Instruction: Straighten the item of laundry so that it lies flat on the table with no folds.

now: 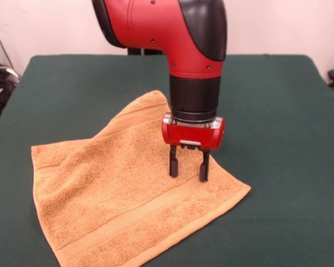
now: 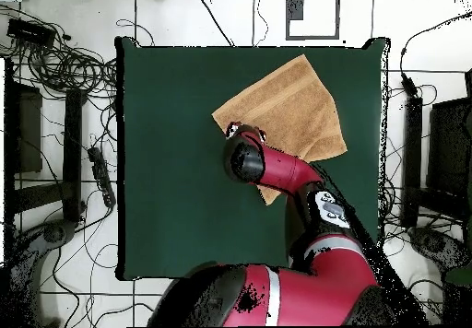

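We see the green table [image 1: 278, 111] with the orange-tan towel [image 1: 117, 189] lying toward its near edge in the front view, nearer the left corner, one corner running off the bottom of the picture. The red arm [image 1: 178, 33] comes down over the towel's right part, and the gripper [image 1: 188, 169] stands with its two fingers spread apart, tips at or just above the cloth, holding nothing. The far side of the towel humps up in a ridge by the arm. We judge the risk to be this: closing here pinches mid-cloth, not an edge, and pulling then bunches the terry into a new fold or drags the near corner over the table's edge.
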`<state>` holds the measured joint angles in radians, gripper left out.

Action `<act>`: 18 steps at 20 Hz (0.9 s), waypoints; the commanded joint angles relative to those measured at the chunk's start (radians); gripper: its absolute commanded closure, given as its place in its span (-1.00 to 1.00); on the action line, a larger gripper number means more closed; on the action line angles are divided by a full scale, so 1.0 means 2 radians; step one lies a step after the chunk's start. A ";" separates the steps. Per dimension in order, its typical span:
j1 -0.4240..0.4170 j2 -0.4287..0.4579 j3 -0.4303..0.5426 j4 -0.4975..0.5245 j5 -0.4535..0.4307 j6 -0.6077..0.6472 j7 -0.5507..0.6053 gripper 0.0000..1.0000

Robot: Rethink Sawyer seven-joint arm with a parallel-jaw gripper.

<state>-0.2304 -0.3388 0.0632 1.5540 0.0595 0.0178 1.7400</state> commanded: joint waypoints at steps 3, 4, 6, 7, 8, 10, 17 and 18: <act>0.000 0.081 0.073 -0.042 -0.017 0.003 0.048 1.00; 0.002 0.081 0.070 -0.042 -0.015 0.002 0.049 1.00; 0.005 0.080 0.066 -0.043 -0.015 0.002 0.052 1.00; 0.006 0.080 0.064 -0.044 -0.015 0.001 0.053 1.00; 0.007 0.080 0.063 -0.044 -0.017 -0.001 0.053 1.00; 0.010 0.079 0.060 -0.044 -0.018 -0.005 0.054 1.00; 0.019 0.069 0.048 -0.038 -0.009 0.005 0.064 1.00; 0.023 0.061 0.044 -0.034 -0.004 0.012 0.068 1.00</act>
<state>-0.2321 -0.3213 0.0646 1.5067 0.0472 0.0170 1.7400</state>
